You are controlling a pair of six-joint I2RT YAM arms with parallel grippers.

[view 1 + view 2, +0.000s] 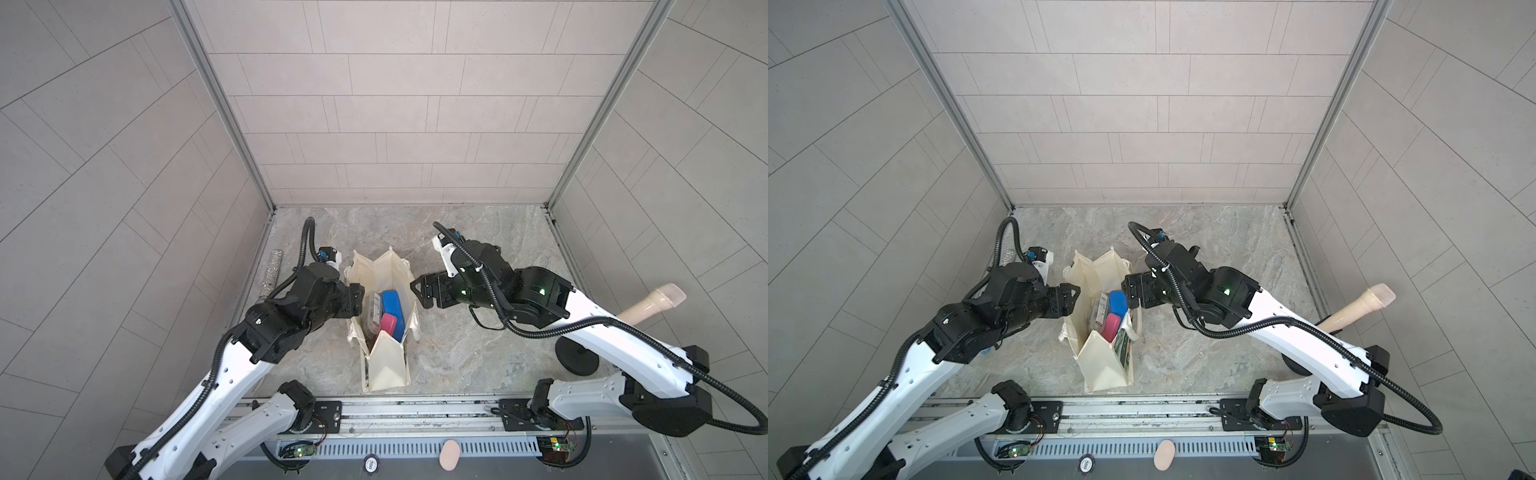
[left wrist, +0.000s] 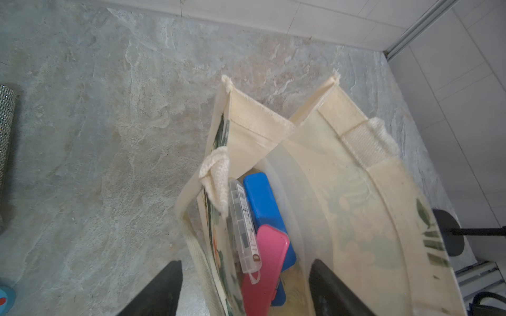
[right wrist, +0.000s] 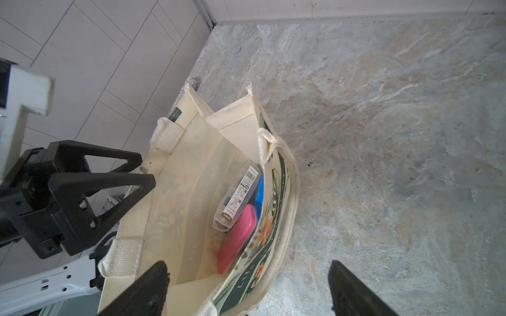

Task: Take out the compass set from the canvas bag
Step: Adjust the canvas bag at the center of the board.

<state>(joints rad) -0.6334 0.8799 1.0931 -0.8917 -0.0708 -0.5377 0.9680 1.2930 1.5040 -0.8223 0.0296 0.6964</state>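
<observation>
Three cases on end inside the open bag (image 1: pixel 384 357), upright mid-table (image 1: pixel 457 249); compass set (image 2: pixel 243 224), seemingly the clear labelled one, nearest the left arm's side; blue case (image 1: pixel 392 307) just beside it; pink case (image 1: pixel 388 324) touching both, on the robot's side. Left gripper (image 1: pixel 358 299) released, jaws apart astride the near bag wall, one finger outside, one inside; right gripper (image 1: pixel 417 295) likewise unclenched, wide astride the opposite wall; nothing grasped.
</observation>
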